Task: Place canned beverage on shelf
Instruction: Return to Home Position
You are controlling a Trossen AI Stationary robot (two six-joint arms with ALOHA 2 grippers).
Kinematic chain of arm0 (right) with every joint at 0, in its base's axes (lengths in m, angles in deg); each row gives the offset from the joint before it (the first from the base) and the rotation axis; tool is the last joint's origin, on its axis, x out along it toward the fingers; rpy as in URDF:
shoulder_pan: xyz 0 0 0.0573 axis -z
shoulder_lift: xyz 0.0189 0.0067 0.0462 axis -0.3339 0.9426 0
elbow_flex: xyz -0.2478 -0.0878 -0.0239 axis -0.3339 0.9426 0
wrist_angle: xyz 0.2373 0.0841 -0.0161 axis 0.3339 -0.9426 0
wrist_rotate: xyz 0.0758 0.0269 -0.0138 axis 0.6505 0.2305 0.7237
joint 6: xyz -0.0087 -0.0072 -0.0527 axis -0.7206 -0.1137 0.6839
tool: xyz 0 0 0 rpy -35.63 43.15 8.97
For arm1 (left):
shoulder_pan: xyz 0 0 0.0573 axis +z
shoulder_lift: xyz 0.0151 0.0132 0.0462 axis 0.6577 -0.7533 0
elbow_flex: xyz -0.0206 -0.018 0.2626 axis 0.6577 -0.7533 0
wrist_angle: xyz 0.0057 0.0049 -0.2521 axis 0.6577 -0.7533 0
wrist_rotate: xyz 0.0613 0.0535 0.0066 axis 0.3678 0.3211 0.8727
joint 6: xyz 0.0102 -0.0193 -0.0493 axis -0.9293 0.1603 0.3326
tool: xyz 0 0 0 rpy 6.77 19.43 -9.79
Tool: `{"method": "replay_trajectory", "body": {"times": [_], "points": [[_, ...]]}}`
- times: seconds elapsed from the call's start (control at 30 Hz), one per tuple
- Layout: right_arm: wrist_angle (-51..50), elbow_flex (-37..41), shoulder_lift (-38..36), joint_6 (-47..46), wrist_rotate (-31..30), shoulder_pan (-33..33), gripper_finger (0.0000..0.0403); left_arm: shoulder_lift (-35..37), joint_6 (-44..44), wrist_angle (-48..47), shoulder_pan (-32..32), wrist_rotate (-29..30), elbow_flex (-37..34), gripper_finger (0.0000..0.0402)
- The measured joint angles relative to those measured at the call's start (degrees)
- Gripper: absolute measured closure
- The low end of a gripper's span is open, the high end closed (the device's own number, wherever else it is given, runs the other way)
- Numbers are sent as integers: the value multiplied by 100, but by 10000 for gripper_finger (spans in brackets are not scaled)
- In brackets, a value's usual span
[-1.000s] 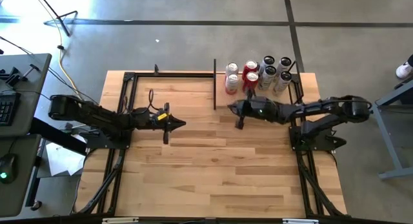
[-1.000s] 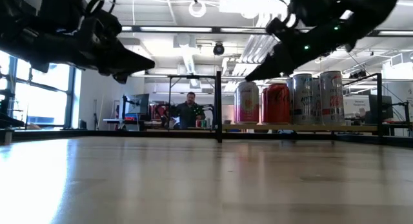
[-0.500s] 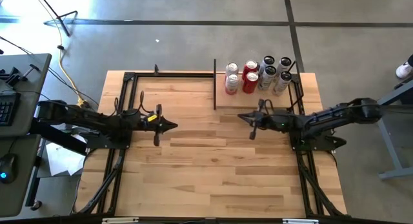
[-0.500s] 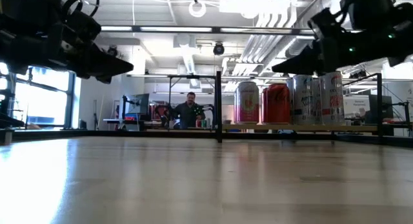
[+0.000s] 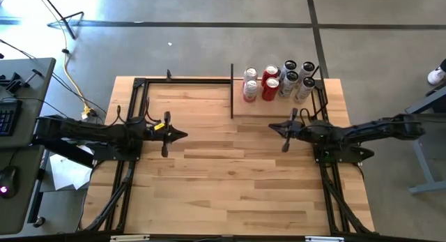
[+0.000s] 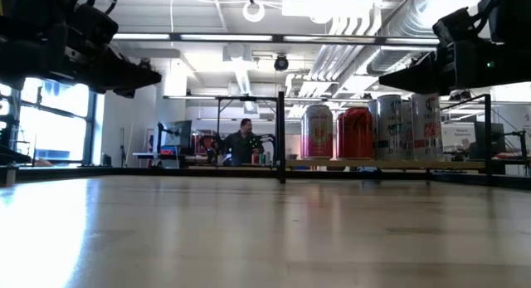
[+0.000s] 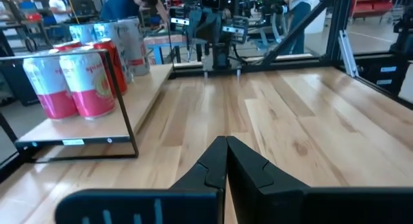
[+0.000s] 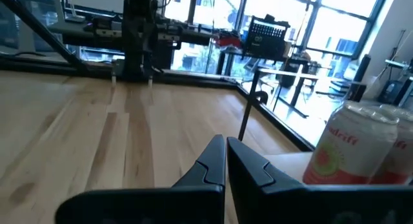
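Call the far edge of the table twelve o'clock. The shelf lies at about one o'clock, against that far edge, with its open black frame standing upright at the nine o'clock end. Eight cans stand upright on it in two rows of four, paired by colour. The pink pair is just beside the frame, and the red pair comes next toward three o'clock. Four white cans fill the three o'clock end. Each pair stands one behind the other, close against its neighbours.

The left gripper hovers over bare wood at about ten o'clock from the table's middle. Its tip points toward three o'clock, and its jaws are pressed together with nothing between them. The right gripper hovers at about two o'clock from the middle, just on the six o'clock side of the shelf and clear of it. Its tip points toward nine o'clock, with the jaws likewise pressed together and holding nothing. The two tips face each other, well apart, and neither touches the tabletop. A person shows in the room beyond the table.
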Motion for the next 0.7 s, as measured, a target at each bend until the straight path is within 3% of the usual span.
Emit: {"method": "replay_trajectory", "body": {"times": [0.37,0.6,0.7], "points": [[-1464,0,-1385,47,-195,157,403,1840,-27,-1632,7,46,0,401],[-2319,0,-2630,0,356,505,403,3332,-137,-3101,9,233,0,401],[-2630,2,-3197,88,580,726,403,3814,-120,-3172,25,369,19,401]]}}
